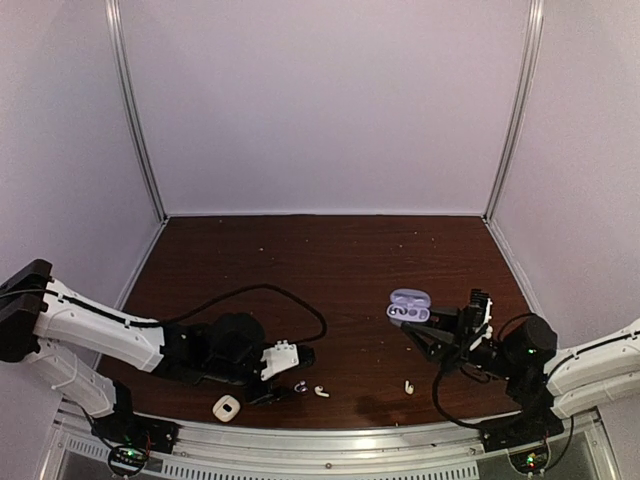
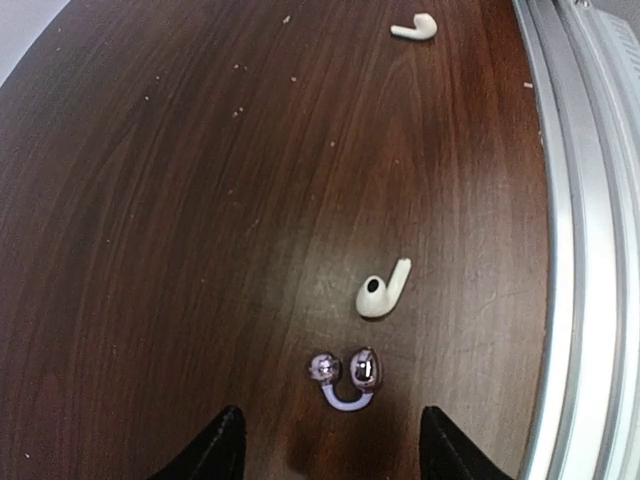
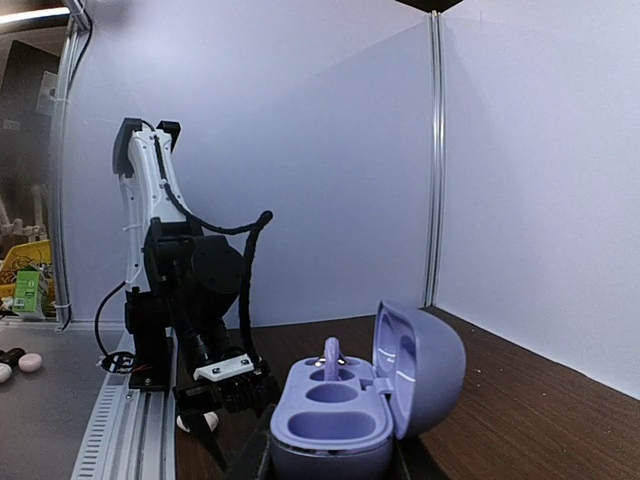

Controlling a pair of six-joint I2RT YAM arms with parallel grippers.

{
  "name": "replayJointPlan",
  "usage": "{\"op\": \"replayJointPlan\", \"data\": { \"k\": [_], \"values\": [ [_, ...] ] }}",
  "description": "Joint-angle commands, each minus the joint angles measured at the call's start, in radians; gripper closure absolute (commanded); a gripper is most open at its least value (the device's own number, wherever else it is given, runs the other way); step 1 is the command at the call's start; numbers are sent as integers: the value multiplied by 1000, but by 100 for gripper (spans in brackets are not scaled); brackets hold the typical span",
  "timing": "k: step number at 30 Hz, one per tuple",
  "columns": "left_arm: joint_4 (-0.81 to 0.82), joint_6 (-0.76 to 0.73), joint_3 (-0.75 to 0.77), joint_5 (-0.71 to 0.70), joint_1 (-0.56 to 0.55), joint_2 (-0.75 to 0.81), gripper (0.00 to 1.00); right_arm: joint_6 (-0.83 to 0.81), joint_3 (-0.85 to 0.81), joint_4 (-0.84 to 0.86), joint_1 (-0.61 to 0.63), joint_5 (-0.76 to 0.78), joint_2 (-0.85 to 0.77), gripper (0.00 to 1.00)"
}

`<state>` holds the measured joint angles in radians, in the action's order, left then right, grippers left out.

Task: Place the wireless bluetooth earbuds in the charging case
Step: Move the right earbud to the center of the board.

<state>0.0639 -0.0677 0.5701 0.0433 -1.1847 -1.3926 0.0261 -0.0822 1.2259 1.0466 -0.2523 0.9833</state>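
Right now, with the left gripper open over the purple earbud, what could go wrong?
1. The white earbud lies close beside the loose purple earbud; the open left gripper may nudge it or pinch both when closing.
2. That purple earbud is small and glossy, so it could squirt toward the metal rail.
3. The open purple case sits at the right gripper; a bump may tip it and unseat the earbud inside.
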Motion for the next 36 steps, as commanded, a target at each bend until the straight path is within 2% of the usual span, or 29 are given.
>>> {"op": "replayJointPlan", "data": {
  "k": [1,13,17,21,26,36],
  "values": [
    [5,-102,56,-13,-1,-49,38,7,13,5,-9,11,-10,100],
    [-120,-202,181,-25,-1,-227,38,-5,14,-8,-13,16,-28,100],
    [-161,-204,213,-46,11,-260,42,-9,13,-3,-13,15,-26,100],
    [-131,-158,226,-113,49,-279,48,-10,15,-3,-15,17,-27,100],
    [-77,-89,256,-122,118,-318,51,-13,19,-6,-16,20,-32,100],
    [-34,13,455,-76,234,-544,54,-14,19,-20,-20,32,-43,100]
  ]
}}
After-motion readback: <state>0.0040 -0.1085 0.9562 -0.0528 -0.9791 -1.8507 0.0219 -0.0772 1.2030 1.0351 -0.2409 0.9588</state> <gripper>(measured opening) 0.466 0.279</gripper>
